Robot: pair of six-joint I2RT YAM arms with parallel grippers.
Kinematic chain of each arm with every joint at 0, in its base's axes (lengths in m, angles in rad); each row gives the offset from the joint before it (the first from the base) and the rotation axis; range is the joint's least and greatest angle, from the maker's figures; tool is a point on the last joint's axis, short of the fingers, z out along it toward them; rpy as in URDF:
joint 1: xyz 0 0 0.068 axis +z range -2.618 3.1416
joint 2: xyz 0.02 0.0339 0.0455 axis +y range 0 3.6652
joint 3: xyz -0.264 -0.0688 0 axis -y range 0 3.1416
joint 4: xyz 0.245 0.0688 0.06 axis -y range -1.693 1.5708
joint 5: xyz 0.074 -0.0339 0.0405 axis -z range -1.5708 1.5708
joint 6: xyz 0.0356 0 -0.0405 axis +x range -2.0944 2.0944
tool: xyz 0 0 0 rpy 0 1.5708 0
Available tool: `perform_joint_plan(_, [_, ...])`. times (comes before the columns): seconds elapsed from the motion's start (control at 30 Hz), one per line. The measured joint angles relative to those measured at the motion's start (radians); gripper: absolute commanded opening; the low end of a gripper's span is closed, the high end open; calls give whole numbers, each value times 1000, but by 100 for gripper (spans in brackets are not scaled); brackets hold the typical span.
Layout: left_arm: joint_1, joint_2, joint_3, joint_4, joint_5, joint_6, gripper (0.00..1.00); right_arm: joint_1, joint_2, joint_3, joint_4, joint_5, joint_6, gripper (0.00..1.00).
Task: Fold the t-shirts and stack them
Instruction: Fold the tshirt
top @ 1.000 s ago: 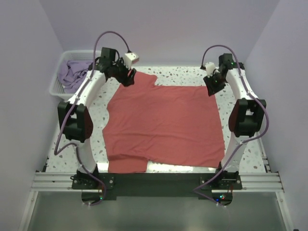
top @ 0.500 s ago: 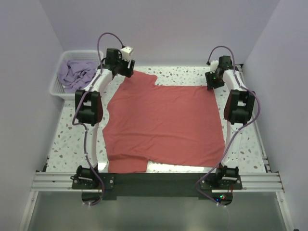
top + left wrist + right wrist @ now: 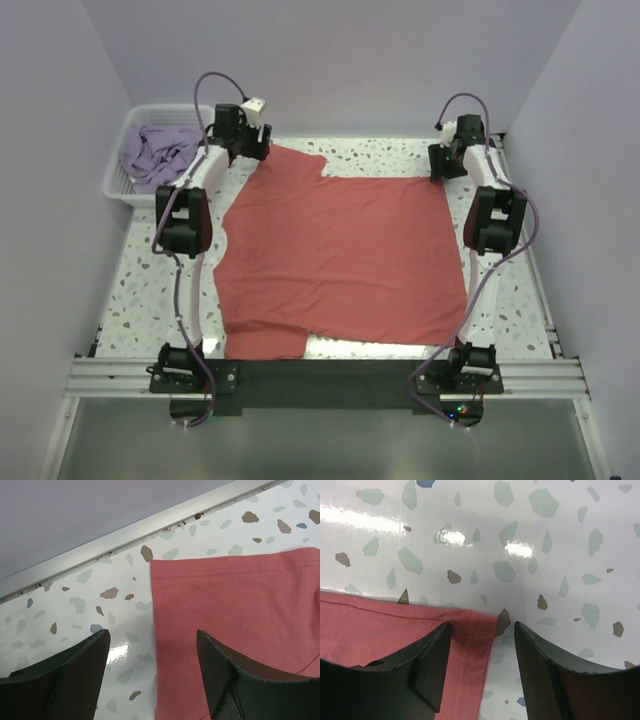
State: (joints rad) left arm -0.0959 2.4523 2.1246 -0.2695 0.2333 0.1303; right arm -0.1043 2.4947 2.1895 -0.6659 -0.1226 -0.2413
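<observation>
Lying flat, coral-red t-shirt point(image 3: 340, 255), long axis left-right, sleeves left

- A robotics lab test cell: plain lavender walls point(image 3: 350, 60) box in the table on three sides.
- The left arm point(image 3: 185, 220) and right arm point(image 3: 495, 215), trailing looped purple cables, are bolted to an aluminium rail point(image 3: 110, 378) at the near edge.
- The terrazzo-patterned tabletop point(image 3: 150, 290) is glossy and metal-trimmed, with a white lattice basket point(image 3: 112, 184) in the far left corner.
</observation>
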Motion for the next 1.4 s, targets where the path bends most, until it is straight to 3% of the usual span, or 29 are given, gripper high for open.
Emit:
perform_joint_plan(0.3, [-1,31,0,-3,-3,-26,77,1,46,84,-44,-20,-1,37])
perform_joint_plan(0.4, [-1,38,0,-6,-6,-33,77,1,58,110,-63,-31,-7,17])
perform_joint_plan(0.43, [-1,42,2,-10,-9,-34,77,2,59,112,-69,-35,-7,4])
perform_joint_plan(0.47, [-1,49,10,-16,-14,-35,77,2,59,112,-73,-39,-11,0])
perform_joint_plan(0.73, [-1,103,42,-47,-42,-35,74,1,57,103,-69,-60,-19,0])
perform_joint_plan(0.87, [-1,119,60,-56,-40,-34,68,-1,54,95,-63,-72,-28,0])
perform_joint_plan(1.1, [-1,119,53,-49,50,-58,61,-3,51,88,-57,-80,-37,0])
perform_joint_plan(1.23, [-2,118,44,-31,87,-80,47,-3,50,88,-57,-81,-40,0])
perform_joint_plan(1.4, [-2,135,82,-50,89,-101,16,-3,46,80,-54,-87,-45,0])
